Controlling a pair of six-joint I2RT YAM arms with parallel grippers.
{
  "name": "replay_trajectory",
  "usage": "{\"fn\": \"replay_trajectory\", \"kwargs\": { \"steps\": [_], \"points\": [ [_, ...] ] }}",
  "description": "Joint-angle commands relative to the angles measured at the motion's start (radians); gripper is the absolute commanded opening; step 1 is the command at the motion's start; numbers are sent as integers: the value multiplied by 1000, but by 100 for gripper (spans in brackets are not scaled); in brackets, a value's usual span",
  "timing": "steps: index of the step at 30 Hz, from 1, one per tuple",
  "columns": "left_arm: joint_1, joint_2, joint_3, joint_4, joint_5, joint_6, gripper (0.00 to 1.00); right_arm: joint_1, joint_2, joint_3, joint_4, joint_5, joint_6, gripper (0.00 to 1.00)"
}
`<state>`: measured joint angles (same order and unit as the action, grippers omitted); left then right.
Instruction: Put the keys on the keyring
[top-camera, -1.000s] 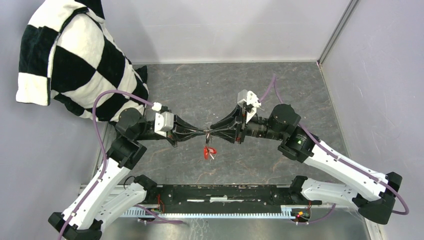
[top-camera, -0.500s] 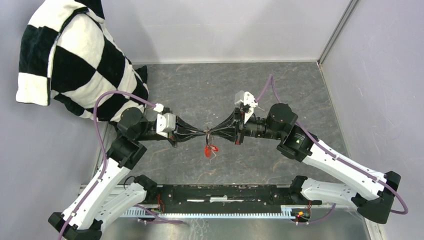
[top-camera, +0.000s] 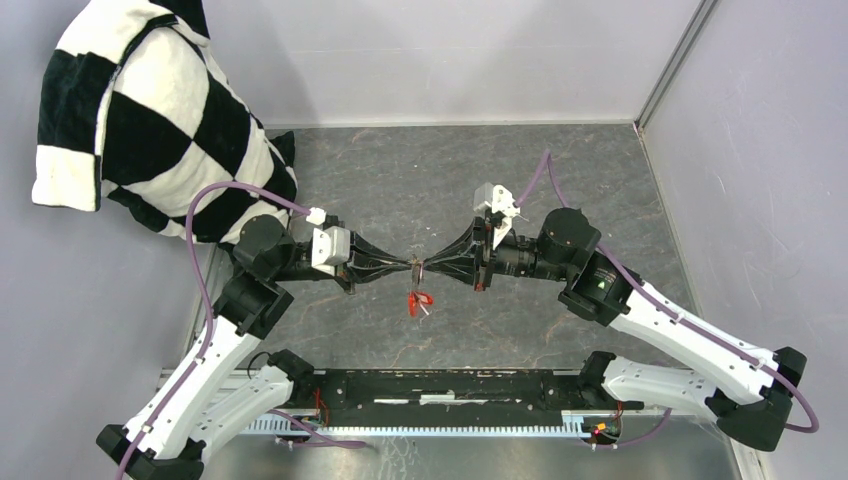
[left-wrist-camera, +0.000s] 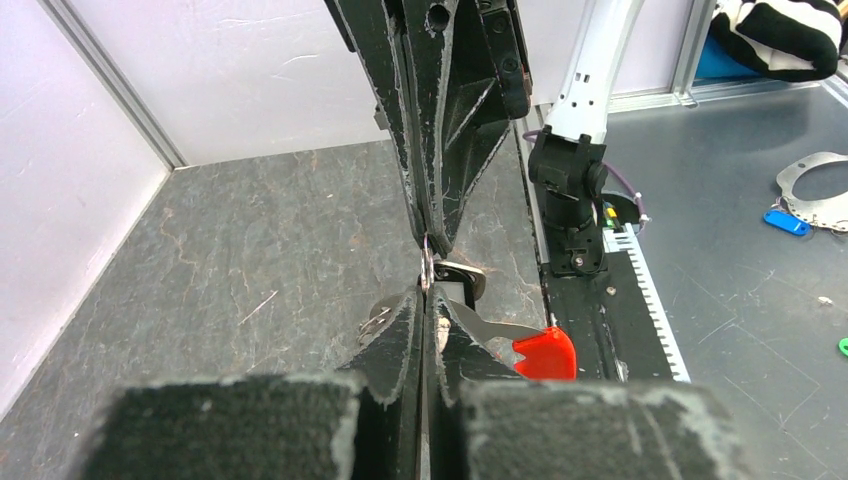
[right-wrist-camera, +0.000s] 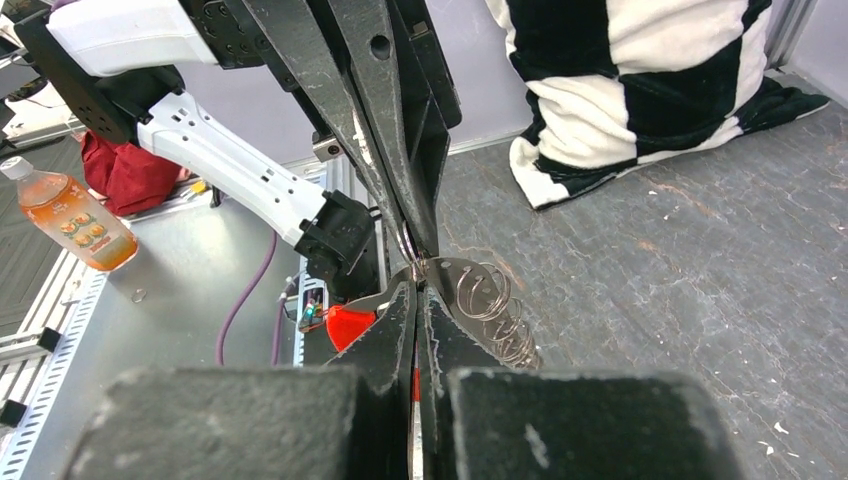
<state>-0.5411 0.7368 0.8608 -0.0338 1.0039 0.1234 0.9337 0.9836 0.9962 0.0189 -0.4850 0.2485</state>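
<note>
We find no writing that we can read: the orange bottle (right-wrist-camera: 72, 222) on the metal surface beside the table in the right wrist view carries a label, but its print is too small to make out. The keyring (left-wrist-camera: 428, 270) is a thin silvery loop, held in the air above the grey table (top-camera: 400, 170) at the very spot where the two arms meet tip to tip. The left gripper (left-wrist-camera: 424, 300) is closed tight and pinches the ring. The right gripper (right-wrist-camera: 415, 288) is closed just as narrowly against the same ring, though we cannot tell whether it truly grips it. From the ring hangs the red-headed key (left-wrist-camera: 545, 352), a short silvery blade ending in a bright red plastic head. The top view shows only a small red bunch dangling below the fingertips, with the checkered cushion (top-camera: 140, 120) in the far left corner. The left wrist view gives the blade and the ring clearly, and a blue tag (left-wrist-camera: 787, 222) lying beyond the rail. The right wrist view alone shows loose silvery wire coils (right-wrist-camera: 492, 305) beside the tips, and a sliver of red below them
</note>
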Motion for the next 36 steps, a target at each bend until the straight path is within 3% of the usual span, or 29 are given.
{"fn": "replay_trajectory", "kwargs": {
  "steps": [1, 10, 15, 18, 21, 25, 36],
  "points": [
    [-3, -12, 43, 75, 17, 17, 2, -4, 4, -11, -17, -3, -17, 0],
    [-4, -12, 43, 75, 42, 43, 2, -4, 52, 13, -16, -60, -13, 0],
    [-3, -12, 44, 75, 46, 48, 2, -6, 60, 49, -96, -48, -51, 1],
    [-3, -15, 44, 69, 49, 53, 2, -5, 60, 81, -129, -44, -78, 14],
    [-3, -16, 44, 54, 52, 63, 2, -7, 53, 116, -165, -34, -119, 37],
    [-3, -20, 49, 44, 58, 68, 2, -9, 33, 134, -190, -19, -174, 51],
    [-4, -19, 55, 44, 70, 54, 2, -9, 11, 65, 5, -105, -221, 45]
  ]
}}
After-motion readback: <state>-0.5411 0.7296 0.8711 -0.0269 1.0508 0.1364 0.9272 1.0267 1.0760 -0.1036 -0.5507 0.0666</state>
